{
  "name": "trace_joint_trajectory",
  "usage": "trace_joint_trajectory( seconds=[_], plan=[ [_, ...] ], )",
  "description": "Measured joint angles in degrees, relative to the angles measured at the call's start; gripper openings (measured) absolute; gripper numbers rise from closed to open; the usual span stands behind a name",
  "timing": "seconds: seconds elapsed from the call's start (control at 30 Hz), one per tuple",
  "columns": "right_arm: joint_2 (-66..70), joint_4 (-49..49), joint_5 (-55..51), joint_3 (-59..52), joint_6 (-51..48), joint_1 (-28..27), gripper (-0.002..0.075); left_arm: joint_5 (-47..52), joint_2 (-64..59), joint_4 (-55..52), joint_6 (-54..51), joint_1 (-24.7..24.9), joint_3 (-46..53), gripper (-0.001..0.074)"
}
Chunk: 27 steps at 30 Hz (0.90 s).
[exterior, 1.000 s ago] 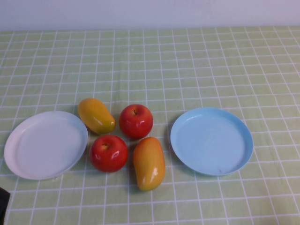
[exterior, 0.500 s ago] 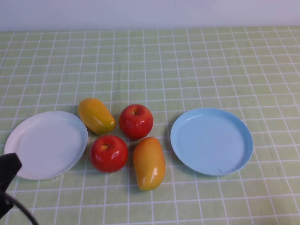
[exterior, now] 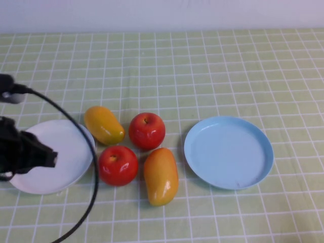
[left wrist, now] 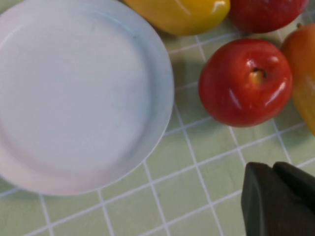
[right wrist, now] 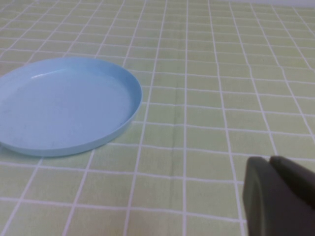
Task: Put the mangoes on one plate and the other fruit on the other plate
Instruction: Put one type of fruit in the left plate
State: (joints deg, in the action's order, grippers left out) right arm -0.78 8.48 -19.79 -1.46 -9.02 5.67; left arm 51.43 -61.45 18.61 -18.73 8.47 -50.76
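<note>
Two mangoes lie mid-table, one [exterior: 104,125] at the back left and one [exterior: 161,175] at the front. Between them sit two red apples, the far one [exterior: 147,131] and the near one [exterior: 117,165]. My left gripper [exterior: 50,156] is shut and empty, hovering over the white plate [exterior: 67,146], left of the near apple [left wrist: 246,81]. The left wrist view shows this gripper [left wrist: 273,167] beside the white plate [left wrist: 74,93]. The light blue plate [exterior: 229,152] stands empty on the right. My right gripper [right wrist: 269,160], shut and empty, hangs low near the blue plate [right wrist: 64,105]; the high view does not show it.
A green checked cloth [exterior: 212,71] covers the table. The left arm's black cable [exterior: 95,172] loops over the white plate's right rim, close to the near apple.
The left arm has come in from the lower left corner and now reaches over the white plate toward the fruit. The fruit and both plates have not moved.
</note>
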Motion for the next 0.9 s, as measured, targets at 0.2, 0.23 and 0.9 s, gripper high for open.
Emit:
trace_joint_trajectory(
  seconds=[0.2, 0.23, 0.9],
  plan=[
    [0.00, 0.00, 0.00, 0.00, 0.00, 0.00, -0.0015, 0.25, -12.40, -4.29, 0.90, 12.18, -8.83, -0.0002],
    [0.00, 0.00, 0.00, 0.00, 0.00, 0.00, -0.0015, 0.81, -13.66, -5.86, 1.60, 13.68, -10.02, -0.0002],
    [0.00, 0.00, 0.00, 0.00, 0.00, 0.00, -0.0015, 0.96, -30.21, -10.99, -5.28, 19.06, -19.39, 0.0664]
  ],
)
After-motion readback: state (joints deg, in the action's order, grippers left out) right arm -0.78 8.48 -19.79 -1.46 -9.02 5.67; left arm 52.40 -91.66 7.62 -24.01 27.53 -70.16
